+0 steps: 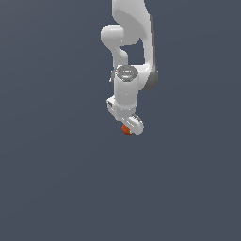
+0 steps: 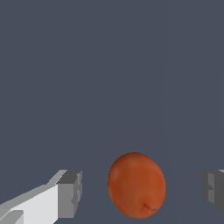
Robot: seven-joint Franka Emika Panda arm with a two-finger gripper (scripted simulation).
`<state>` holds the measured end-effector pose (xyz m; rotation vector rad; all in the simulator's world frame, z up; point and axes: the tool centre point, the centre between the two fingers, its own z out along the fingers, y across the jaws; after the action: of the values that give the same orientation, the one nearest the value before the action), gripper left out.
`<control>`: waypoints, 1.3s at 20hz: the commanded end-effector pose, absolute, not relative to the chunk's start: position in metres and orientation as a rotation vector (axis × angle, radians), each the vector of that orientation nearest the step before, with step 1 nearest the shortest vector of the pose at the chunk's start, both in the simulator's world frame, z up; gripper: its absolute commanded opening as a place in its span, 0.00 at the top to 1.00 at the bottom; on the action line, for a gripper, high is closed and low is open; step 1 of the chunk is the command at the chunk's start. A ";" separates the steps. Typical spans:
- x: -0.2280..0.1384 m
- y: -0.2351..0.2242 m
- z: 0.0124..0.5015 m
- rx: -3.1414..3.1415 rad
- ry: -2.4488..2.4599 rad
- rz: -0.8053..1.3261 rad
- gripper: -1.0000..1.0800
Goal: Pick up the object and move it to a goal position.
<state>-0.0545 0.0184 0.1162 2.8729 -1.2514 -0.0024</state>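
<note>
small orange-red rounded object (image 2: 136, 185) lies on the grey floor; a faint dimple shows

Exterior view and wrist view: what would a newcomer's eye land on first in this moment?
The small orange-red rounded ball stands out against the plain grey-blue ground; in the wrist view it sits between the two grey fingertip pads, with a gap on each side, so the white robot gripper is open around it. In the exterior view, the white arm reaches down from the top, and the ball peeks out beneath its gripper.
</note>
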 end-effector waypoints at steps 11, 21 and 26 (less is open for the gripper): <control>-0.082 0.037 0.102 2.666 -1.658 -0.001 0.04; -0.093 0.044 0.097 2.569 -1.808 0.000 0.04; -0.093 0.044 0.097 2.564 -1.816 0.000 0.04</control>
<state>-0.0933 0.0441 0.0971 2.5636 -1.8155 -0.0004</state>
